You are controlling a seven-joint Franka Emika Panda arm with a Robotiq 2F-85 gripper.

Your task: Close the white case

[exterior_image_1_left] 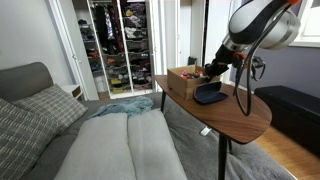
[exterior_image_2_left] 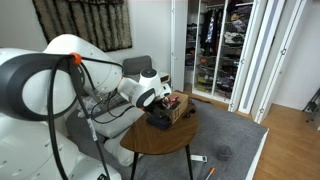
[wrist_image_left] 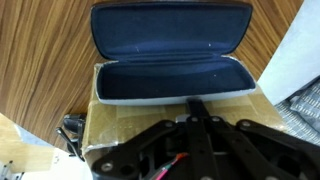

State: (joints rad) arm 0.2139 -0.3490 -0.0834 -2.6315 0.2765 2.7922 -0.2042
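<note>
The white case (wrist_image_left: 170, 82) lies open on the wooden table, showing its dark navy lining and light-grey rim. Its lid (wrist_image_left: 170, 30) is raised on the near side, by the box. In both exterior views the case is a dark shape (exterior_image_1_left: 208, 96) (exterior_image_2_left: 160, 121) next to the brown box. My gripper (wrist_image_left: 196, 104) hangs over the box. Its fingers are pressed together into one dark bar, and the tip is at the rim of the case's raised lid. It holds nothing. The gripper also shows in both exterior views (exterior_image_1_left: 214, 74) (exterior_image_2_left: 160, 103).
A brown cardboard box (wrist_image_left: 120, 125) (exterior_image_1_left: 182, 80) (exterior_image_2_left: 180, 108) stands right against the case. The round wooden table (exterior_image_1_left: 240, 115) (exterior_image_2_left: 160, 140) stands beside a grey couch (exterior_image_1_left: 110, 140). Cables hang near the arm. An open wardrobe (exterior_image_1_left: 118, 45) is behind.
</note>
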